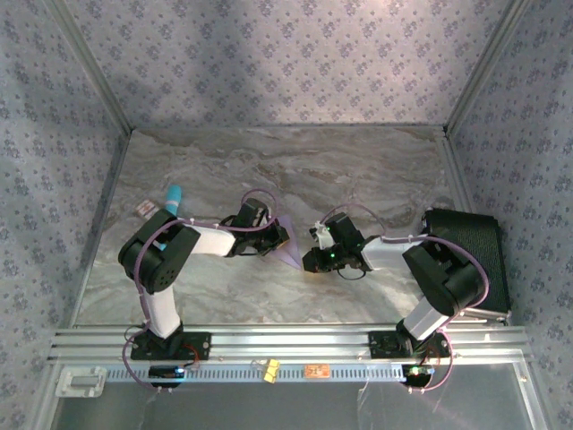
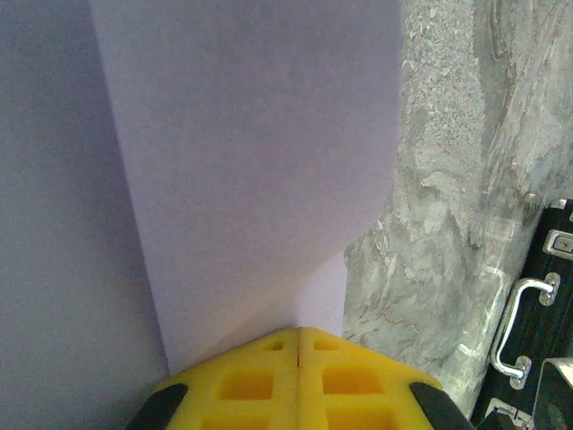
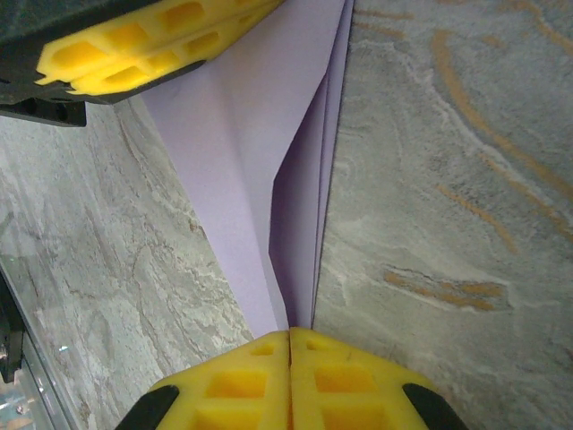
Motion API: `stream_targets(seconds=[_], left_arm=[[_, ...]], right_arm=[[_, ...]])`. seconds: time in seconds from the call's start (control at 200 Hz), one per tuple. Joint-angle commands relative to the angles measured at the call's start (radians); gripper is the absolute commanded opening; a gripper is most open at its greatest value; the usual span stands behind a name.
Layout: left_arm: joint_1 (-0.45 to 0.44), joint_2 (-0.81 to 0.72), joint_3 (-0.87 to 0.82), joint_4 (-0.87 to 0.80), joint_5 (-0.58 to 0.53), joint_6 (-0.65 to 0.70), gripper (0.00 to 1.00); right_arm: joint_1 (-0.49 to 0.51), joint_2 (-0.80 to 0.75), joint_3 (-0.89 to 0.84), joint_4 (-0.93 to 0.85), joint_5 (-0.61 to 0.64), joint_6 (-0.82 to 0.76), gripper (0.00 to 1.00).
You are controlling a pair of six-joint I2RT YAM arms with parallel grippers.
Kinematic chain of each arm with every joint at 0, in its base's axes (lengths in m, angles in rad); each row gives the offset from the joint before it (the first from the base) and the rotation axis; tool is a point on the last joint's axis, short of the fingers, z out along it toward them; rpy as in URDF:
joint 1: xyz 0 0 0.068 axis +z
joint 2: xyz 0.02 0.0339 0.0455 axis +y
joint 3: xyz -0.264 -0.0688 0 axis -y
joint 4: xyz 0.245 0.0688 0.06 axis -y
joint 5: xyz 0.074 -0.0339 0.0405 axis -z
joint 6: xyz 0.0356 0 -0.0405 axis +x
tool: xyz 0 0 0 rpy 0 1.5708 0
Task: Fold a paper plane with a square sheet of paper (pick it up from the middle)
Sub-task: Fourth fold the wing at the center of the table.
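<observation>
Where the two arm bases stand on the aluminium rail (image 1: pixel 286 345) along the bottom of the top view, both arms bend inward toward the middle of the marble counter (image 1: pixel 358 170).

At centre frame, the left gripper (image 1: pixel 276 238) and the right gripper (image 1: pixel 312 262) face each other with the lavender paper (image 1: pixel 291 248) between them. From above, the paper is a small triangle whose point aims toward the lower right.

In the right wrist view, that gripper's yellow jaws are pressed together at the bottom edge, pinching the narrow tip of the paper. From there the folded layers fan up the frame, with a crease and an open pocket showing between them. At the upper left, the left gripper's jaws clamp the wider end.

In the left wrist view, the left gripper's yellow jaws meet with no gap at the bottom centre, nipping the paper's edge. The sheet spreads up over most of the frame. Whether the paper touches the counter I cannot tell.

A black case (image 1: pixel 470 255) with a metal handle (image 2: pixel 524 331) lies beyond the right arm at the right edge of the counter. Farther up, at the left, a teal cylinder (image 1: pixel 175 195) rests on the counter. Patterned walls (image 1: pixel 286 63) close off the back and sides.
</observation>
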Motion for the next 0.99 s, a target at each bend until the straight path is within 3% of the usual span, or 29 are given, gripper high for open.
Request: stream_targets(seconds=[0.0,0.225,0.575,0.785,0.989], left_arm=[[0.012,0.019,-0.035,-0.061,-0.031,-0.004,0.06],[0.013,0.021,-0.044,-0.042,-0.027,-0.01,0.05],[0.012,0.02,-0.053,-0.024,-0.024,-0.011,0.04],[0.013,0.019,-0.056,-0.022,-0.024,-0.013,0.04],[0.012,0.02,-0.052,-0.026,-0.023,-0.011,0.04]], right_arm=[[0.003,0.009,-0.04,-0.115,0.033,0.004,0.08],[-0.007,-0.013,-0.038,-0.075,-0.006,0.04,0.07],[-0.041,-0.112,0.018,-0.056,-0.043,0.079,0.15],[-0.014,-0.068,0.087,-0.074,-0.091,0.056,0.13],[0.033,-0.001,0.166,-0.126,-0.058,0.03,0.08]])
